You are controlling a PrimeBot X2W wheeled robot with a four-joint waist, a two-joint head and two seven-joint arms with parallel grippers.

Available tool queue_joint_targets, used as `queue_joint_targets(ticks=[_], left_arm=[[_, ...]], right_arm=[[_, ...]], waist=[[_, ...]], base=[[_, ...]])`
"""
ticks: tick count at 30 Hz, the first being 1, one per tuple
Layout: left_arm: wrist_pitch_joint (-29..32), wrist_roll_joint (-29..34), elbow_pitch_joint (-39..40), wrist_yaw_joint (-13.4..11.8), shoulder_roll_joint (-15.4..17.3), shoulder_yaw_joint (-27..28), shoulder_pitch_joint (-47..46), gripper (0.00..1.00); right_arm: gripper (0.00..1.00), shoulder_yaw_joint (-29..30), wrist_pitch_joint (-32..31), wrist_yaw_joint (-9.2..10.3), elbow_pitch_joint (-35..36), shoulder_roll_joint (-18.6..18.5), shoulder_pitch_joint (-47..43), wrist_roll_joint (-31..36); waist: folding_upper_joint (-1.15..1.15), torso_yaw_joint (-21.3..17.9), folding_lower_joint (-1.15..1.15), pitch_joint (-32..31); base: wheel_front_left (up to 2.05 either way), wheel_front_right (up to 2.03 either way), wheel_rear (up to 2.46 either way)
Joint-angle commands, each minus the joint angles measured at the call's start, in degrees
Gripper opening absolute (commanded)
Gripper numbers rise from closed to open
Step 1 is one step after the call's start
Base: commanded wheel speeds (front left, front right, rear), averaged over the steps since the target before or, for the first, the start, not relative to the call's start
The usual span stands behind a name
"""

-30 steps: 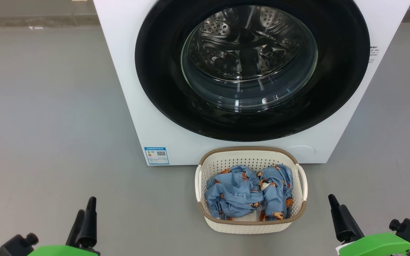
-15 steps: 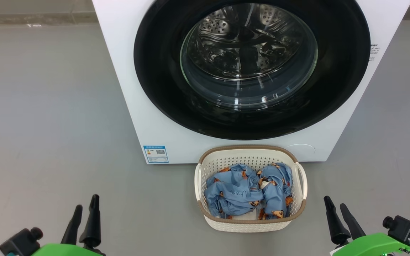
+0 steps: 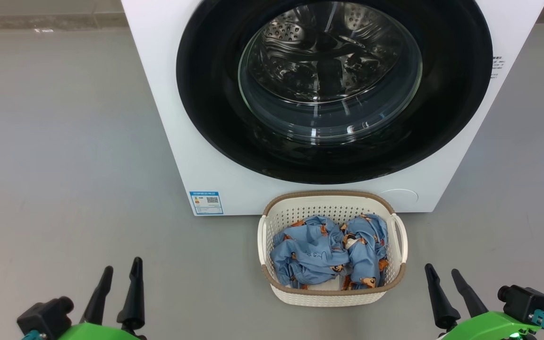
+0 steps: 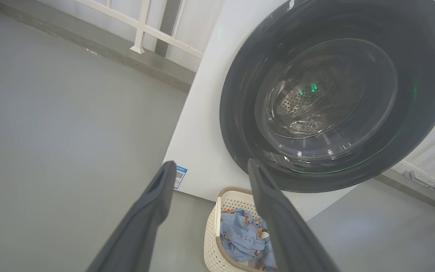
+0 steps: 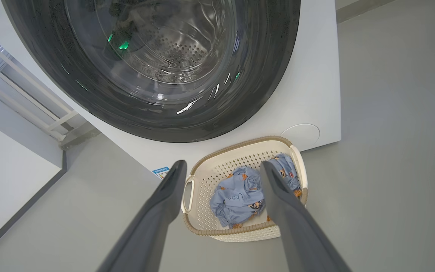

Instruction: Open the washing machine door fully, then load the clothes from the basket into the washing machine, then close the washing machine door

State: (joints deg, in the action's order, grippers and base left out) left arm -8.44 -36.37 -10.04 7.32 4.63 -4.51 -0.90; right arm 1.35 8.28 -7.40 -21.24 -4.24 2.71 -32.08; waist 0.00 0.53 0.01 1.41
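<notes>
Two arms hover low, the left pincer (image 3: 122, 265) and the right pincer (image 3: 440, 269) both wide open and empty; just beyond, the basket (image 3: 331, 194) on the floor (image 3: 64, 165) holds the clothes (image 3: 314, 252); behind it the washing machine door (image 3: 206, 108) looks shut; opening it comes first, needing a reach to its rim.

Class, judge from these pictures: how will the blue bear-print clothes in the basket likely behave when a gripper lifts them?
The clothes lie crumpled in soft folds, so they are probably floppy and would drape from a pinch. They look bunched together in the basket, so one pull may drag several pieces.
</notes>
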Motion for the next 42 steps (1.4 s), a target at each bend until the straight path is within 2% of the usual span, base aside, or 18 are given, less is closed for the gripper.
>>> queue_joint_targets(ticks=[1,19,34,42], left_arm=[[-0.98,2.50,1.83,0.12,1.31,1.06,-1.16,1.00],[-4.18,16.23,1.67,0.15,2.10,-0.14,-0.80,1.00],[-6.54,22.87,-1.51,0.17,2.15,0.19,-0.75,1.00],[-6.56,22.92,-2.72,0.17,2.08,1.05,-1.28,1.00]], right_arm=[[1.00,-0.42,1.18,-0.07,1.02,-0.85,2.95,2.65],[1.00,2.97,4.36,-0.08,1.48,-0.68,2.08,17.50],[1.00,6.81,6.70,-0.09,2.38,-0.58,1.06,28.51],[1.00,7.85,6.72,-0.09,2.88,-0.26,0.80,29.02]], waist=[[0.00,-0.02,0.00,0.02],[0.00,-0.60,0.00,-0.67],[0.00,-1.29,0.00,-0.99],[0.00,-1.59,-0.01,-0.94]], base=[[0.00,0.00,0.00],[0.00,0.00,0.00],[0.00,0.00,0.00],[0.00,0.00,0.00]])
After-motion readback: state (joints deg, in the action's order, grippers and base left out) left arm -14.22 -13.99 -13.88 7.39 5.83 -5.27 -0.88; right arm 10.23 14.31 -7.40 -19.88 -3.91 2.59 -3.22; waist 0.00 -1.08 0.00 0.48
